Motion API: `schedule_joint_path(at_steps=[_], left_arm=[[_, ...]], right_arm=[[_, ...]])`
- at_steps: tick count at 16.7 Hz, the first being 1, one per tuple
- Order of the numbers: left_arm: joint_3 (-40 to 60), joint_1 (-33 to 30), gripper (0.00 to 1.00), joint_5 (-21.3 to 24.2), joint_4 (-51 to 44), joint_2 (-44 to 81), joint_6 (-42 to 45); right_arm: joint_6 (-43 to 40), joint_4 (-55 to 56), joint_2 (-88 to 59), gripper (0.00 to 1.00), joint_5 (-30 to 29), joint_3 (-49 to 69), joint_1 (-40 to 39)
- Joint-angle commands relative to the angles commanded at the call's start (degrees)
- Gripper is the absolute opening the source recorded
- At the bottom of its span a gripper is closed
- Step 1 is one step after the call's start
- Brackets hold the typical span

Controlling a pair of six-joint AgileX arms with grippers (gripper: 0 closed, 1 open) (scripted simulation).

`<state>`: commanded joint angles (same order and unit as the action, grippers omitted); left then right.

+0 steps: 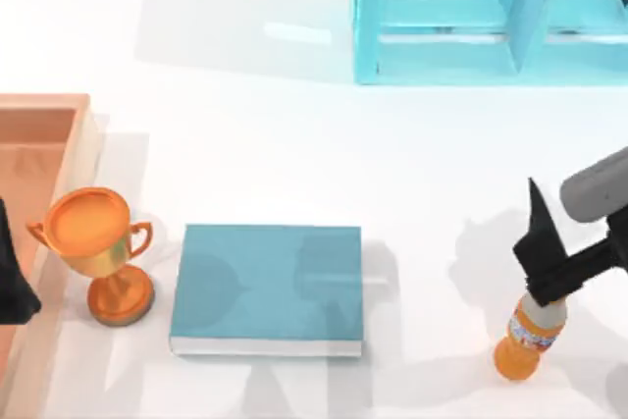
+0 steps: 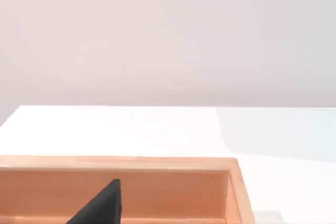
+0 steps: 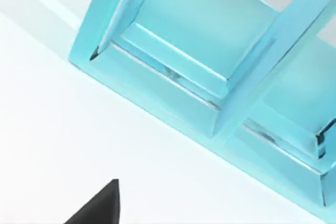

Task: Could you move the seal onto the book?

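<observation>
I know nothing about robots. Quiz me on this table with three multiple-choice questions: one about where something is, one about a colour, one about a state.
1. What stands right under the right hand?
A. a trophy
B. an orange bottle
C. a book

2. What colour is the book's cover?
A. teal-blue
B. red
C. black

3. How is the book placed?
A. standing upright
B. lying open
C. lying flat and closed

Answers:
1 B: in the top view the right hand is over the orange bottle.
2 A: the book has a teal-blue cover and white page edges.
3 C: its cover faces up on the table, shut.

The left hand is parked at the table's left edge, by the wooden tray.
</observation>
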<state>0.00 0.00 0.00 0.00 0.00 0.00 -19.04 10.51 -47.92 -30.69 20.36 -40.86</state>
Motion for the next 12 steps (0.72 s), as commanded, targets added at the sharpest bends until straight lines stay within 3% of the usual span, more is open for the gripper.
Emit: schedule_joint_path(at_steps=[7,12], left_arm=[[0.0,0.0,1.00,0.0,0.0,0.0,0.0],[0.0,0.0,1.00,0.0,0.0,0.0,0.0]], right_arm=[[12.7,-6.6,31.2,1.00,20.0,-12.9,26.3],[18.0,-9.9,45.2,1.00,28.9,-19.1,38.5]])
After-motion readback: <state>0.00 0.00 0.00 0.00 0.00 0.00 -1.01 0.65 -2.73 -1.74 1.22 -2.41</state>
